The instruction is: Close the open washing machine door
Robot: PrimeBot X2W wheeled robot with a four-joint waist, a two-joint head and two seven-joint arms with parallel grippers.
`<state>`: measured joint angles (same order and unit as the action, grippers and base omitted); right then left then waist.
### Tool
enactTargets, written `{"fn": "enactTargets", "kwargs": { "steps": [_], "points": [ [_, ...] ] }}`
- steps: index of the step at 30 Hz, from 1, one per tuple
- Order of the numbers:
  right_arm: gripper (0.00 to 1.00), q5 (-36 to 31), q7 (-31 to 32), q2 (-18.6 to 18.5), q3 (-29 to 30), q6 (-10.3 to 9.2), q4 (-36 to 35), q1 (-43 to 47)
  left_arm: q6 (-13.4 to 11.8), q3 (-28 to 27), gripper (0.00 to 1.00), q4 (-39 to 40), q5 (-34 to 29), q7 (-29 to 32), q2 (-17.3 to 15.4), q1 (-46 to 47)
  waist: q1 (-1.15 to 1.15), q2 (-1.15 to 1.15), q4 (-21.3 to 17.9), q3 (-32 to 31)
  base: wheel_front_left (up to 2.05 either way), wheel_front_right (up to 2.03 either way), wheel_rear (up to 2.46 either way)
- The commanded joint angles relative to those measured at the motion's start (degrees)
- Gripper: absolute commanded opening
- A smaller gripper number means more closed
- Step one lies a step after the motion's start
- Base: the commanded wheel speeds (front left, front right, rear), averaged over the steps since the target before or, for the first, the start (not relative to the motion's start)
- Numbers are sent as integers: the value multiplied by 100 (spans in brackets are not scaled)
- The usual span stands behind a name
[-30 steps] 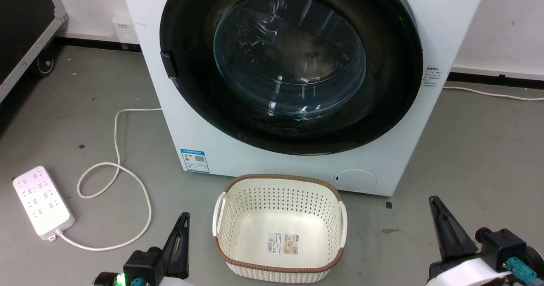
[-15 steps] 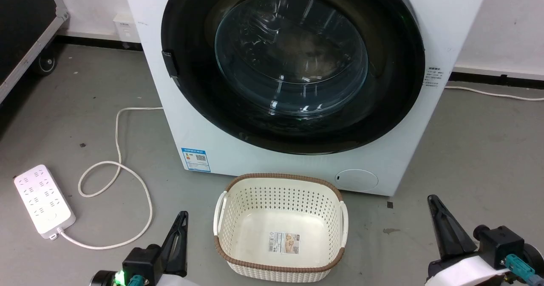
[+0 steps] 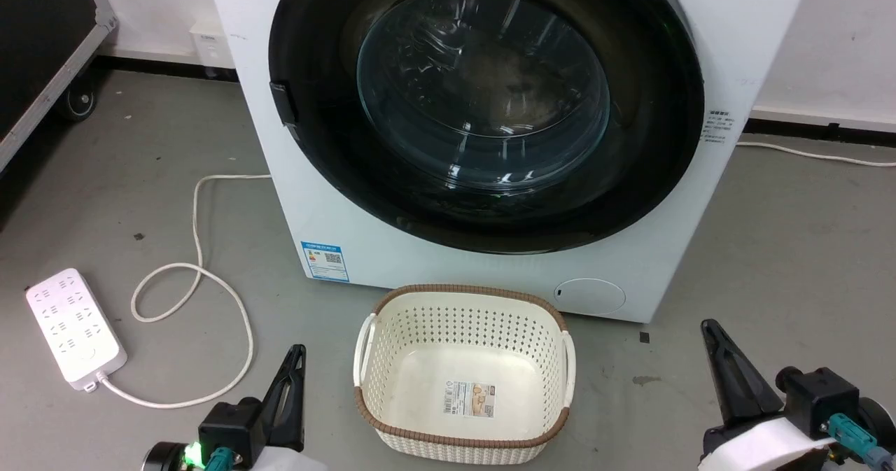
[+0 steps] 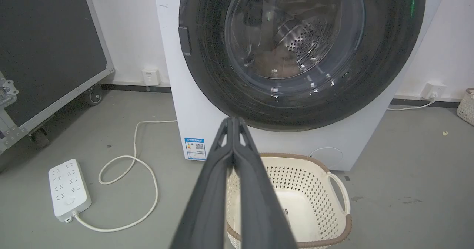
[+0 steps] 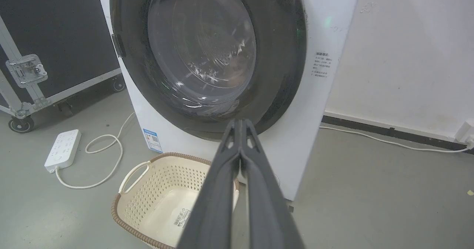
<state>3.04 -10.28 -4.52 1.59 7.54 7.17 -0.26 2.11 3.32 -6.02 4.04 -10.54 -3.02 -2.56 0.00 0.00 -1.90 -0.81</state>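
One washing machine (image 3: 308,198), one power strip (image 3: 73,327), two pincers (image 3: 299,350) (image 3: 707,325), one basket (image 3: 462,290), perhaps a second basket (image 4: 467,107).

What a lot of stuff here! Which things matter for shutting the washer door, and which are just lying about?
For the job: washing machine door, which looks shut already; left gripper; right gripper.

Lying about: laundry basket, power strip, white cable, black wheeled case.

the large round black-ringed glass washing machine door (image 3: 483,100) is looked down on from the front by the head view. it is faced from lower by the 2 wrist views, the right one obliquely. it and the cream perforated plastic basket (image 3: 462,324) are shared by all 3.
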Motion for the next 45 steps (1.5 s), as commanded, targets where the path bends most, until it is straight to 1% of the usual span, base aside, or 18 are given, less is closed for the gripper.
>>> {"fn": "enactTargets", "kwargs": {
  "steps": [1,45],
  "points": [
    [0,-48,21,39,-9,-2,-54,8,-24,-12,0,33,-43,30,3,66,0,0,2,1,0,0,0],
    [0,-189,574,108,-91,-4,-418,18,-127,-188,0,345,-241,593,9,170,0,0,105,45,0,0,0]
  ]
}}
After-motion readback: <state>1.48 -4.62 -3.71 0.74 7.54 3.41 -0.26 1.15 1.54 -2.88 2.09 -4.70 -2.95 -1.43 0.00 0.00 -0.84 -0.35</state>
